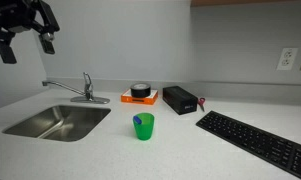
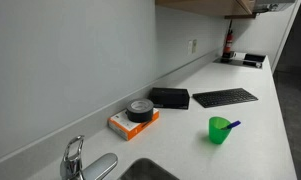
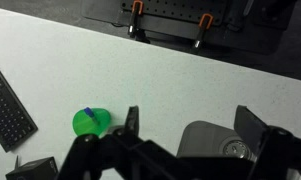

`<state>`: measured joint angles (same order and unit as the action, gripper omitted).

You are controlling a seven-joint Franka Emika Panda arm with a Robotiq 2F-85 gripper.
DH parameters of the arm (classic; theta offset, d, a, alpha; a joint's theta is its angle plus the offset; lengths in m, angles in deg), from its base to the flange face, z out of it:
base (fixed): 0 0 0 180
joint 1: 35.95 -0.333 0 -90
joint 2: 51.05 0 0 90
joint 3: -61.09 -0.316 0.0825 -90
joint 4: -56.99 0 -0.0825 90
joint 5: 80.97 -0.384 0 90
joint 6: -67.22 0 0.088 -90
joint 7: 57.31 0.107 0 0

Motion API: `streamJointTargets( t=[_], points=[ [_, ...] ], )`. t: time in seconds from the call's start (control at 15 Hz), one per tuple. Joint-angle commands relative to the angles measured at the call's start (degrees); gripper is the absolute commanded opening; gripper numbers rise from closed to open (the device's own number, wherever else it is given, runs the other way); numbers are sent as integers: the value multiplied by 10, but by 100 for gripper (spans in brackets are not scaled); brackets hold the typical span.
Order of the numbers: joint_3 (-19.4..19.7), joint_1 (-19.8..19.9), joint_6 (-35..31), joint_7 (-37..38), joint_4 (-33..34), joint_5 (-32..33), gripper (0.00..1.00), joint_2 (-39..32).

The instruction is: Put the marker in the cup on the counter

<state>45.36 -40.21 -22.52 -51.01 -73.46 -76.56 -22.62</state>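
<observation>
The green cup (image 1: pixel 142 127) stands upright on the off-white counter (image 1: pixel 180 150), beside the sink. The blue marker (image 2: pixel 233 126) sticks out of the cup (image 2: pixel 219 130), leaning on its rim; its tip shows in the cup in the wrist view (image 3: pixel 88 113). My gripper (image 1: pixel 23 40) is high up at the top left in an exterior view, well away from the cup, open and empty. In the wrist view its two fingers (image 3: pixel 190 125) are spread apart with nothing between them, and the cup (image 3: pixel 90 124) lies far below to the left.
A steel sink (image 1: pixel 58 122) with a faucet (image 1: pixel 87 88) is set into the counter. Behind the cup are a black round object on an orange base (image 1: pixel 141 94) and a black box (image 1: pixel 179 99). A black keyboard (image 1: pixel 258 142) lies to one side.
</observation>
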Motion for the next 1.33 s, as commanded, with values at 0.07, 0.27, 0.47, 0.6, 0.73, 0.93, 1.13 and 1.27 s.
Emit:
streamJointTargets(
  t=[0.07, 0.27, 0.47, 0.6, 0.73, 0.93, 1.13, 1.27],
  points=[
    [15, -19, 2, 7, 1, 6, 100, -4],
    [18, -21, -2, 0, 1, 6, 100, -5],
    [29, -6, -43, 12, -20, 29, 100, -3],
    [44, 7, -85, 27, -42, 50, 100, -6],
    [66, 22, -135, 45, -66, 60, 100, -13],
    [101, 55, -233, 87, -104, 68, 100, -30],
    [135, 85, -260, 99, -107, 49, 100, -61],
    [134, 79, -246, 81, -107, 52, 100, -57]
  ],
)
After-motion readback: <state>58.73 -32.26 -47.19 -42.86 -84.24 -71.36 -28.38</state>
